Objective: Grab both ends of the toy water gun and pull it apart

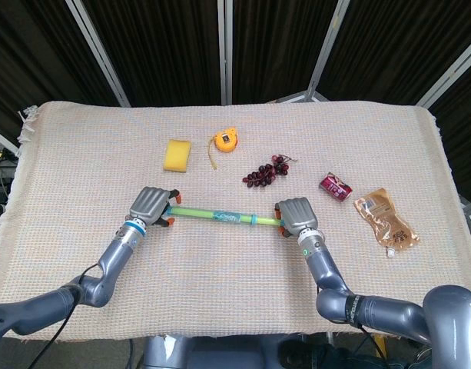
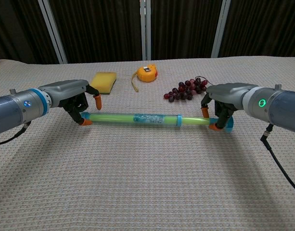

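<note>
Toy water gun: a long translucent green tube with blue ends and a blue collar, the toy water gun lies across the middle of the frame on the table, which is covered in a beige woven cloth.
Left hand: the grey left hand with orange fingertips sits over the gun's left end. The chest view shows its fingers curled under and around the tube tip, with one finger lifted above; it does not yet grip that end.
Right hand: the grey right hand covers the gun's right end. The chest view shows its fingers wrapped around the thin rod beside the blue end cap, holding it; a green light glows on its wrist.
Head view only: a red drink can lying on its side and a flat brown spouted pouch at centre right of the frame, both beyond the right hand.
Both views: a yellow sponge block, an orange tape measure and a bunch of dark purple grapes in a row in the upper middle, well apart from the gun.
Backdrop: dark curtains with pale metal struts fill the top of the frame.
</note>
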`<action>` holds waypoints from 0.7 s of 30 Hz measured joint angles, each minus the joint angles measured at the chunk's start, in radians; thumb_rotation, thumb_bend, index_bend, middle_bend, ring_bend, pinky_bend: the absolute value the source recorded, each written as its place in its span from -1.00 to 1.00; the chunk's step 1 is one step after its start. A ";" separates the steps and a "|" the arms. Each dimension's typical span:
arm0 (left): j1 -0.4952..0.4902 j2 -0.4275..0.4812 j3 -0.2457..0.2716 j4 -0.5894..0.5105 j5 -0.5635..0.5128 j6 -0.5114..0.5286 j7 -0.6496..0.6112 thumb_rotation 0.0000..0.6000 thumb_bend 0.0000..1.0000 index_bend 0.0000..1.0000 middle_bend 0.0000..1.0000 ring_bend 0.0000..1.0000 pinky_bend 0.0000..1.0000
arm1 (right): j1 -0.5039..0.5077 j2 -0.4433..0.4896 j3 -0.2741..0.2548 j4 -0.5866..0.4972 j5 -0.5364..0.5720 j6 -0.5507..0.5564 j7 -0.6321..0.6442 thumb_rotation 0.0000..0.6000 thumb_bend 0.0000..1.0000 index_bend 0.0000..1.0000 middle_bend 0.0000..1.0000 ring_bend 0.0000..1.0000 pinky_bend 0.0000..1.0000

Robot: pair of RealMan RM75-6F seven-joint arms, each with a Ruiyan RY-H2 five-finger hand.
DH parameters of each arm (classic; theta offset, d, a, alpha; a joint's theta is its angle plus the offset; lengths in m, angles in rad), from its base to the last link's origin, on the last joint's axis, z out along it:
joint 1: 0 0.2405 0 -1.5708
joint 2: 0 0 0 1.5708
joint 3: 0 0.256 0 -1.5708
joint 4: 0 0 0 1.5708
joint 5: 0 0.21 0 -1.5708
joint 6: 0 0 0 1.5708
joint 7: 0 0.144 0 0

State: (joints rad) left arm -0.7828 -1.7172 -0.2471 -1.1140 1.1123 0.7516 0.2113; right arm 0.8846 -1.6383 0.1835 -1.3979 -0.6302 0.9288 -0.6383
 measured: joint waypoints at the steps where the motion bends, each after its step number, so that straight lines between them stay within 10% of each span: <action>1: -0.006 -0.006 0.001 0.006 -0.007 -0.004 0.006 1.00 -0.45 -0.18 0.78 0.75 1.00 | 0.001 0.001 0.001 0.001 0.001 -0.001 0.001 1.00 -0.25 0.35 1.00 1.00 1.00; 10: -0.029 -0.044 0.011 0.046 -0.041 -0.022 0.015 1.00 -0.39 -0.12 0.78 0.75 1.00 | 0.003 0.009 -0.001 -0.001 0.002 -0.003 0.006 1.00 -0.25 0.35 1.00 1.00 1.00; 21: -0.037 -0.057 0.009 0.063 -0.046 0.004 0.001 1.00 -0.09 0.52 0.78 0.75 1.00 | 0.001 0.029 -0.002 -0.013 -0.002 0.003 0.015 1.00 -0.25 0.36 1.00 1.00 1.00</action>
State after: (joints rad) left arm -0.8199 -1.7743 -0.2377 -1.0514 1.0663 0.7556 0.2123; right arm 0.8859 -1.6089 0.1810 -1.4113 -0.6323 0.9314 -0.6230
